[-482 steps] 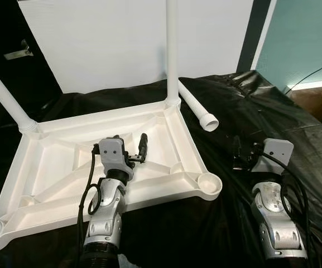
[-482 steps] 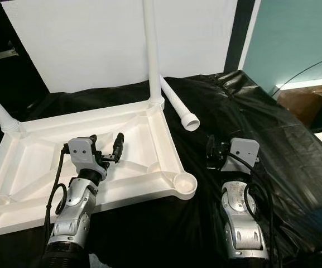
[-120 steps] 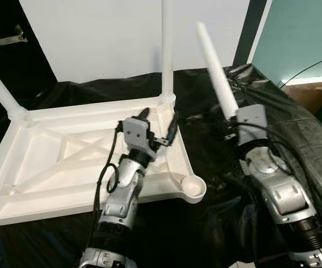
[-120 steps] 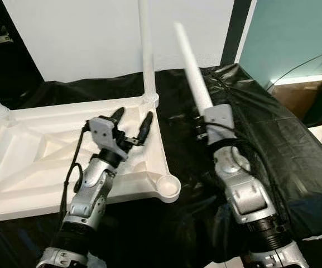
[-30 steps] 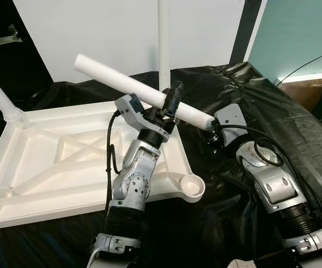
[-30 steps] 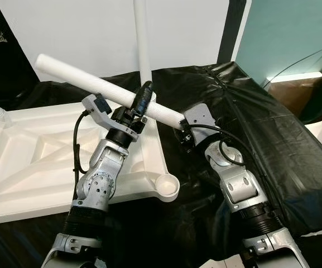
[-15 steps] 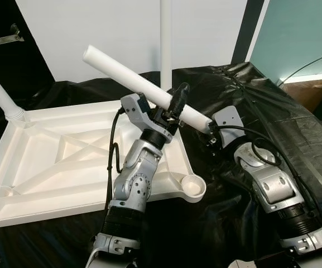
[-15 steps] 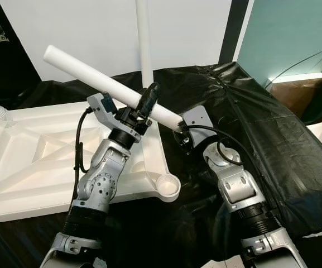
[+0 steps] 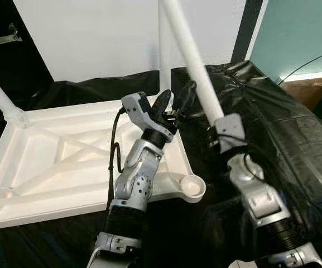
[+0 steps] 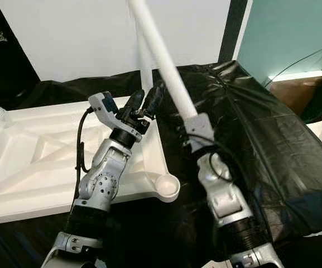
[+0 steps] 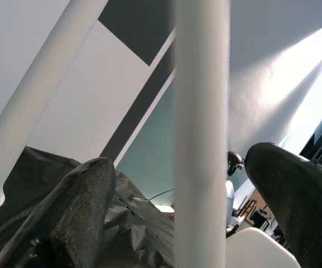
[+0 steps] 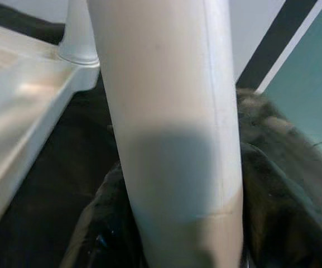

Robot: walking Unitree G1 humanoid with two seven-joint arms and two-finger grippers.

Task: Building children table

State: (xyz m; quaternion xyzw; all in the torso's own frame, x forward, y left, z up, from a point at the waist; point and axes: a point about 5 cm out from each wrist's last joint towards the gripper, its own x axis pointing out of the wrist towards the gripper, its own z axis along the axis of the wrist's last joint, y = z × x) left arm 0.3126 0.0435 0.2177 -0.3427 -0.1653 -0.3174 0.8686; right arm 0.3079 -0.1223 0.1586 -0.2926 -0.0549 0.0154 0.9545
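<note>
Smooth white plastic leg point(image 9: 191, 58), a round tube, clamped in the right gripper point(image 9: 216, 134) and tilted upward. Left gripper point(image 9: 174, 103) spread wide, holding nothing, above the ribbed upturned tabletop point(image 9: 66, 162) on crinkled black sheeting point(image 9: 272, 128).

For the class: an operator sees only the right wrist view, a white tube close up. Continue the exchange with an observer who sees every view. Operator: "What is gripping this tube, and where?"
Observer: The right gripper clamps the table leg at its lower end.
Operator: Is the other gripper helping?
Observer: No. The left gripper is open, its fingers spread beside the leg.
Operator: Where does the leg go?
Observer: Likely the empty corner socket of the upturned tabletop.
</note>
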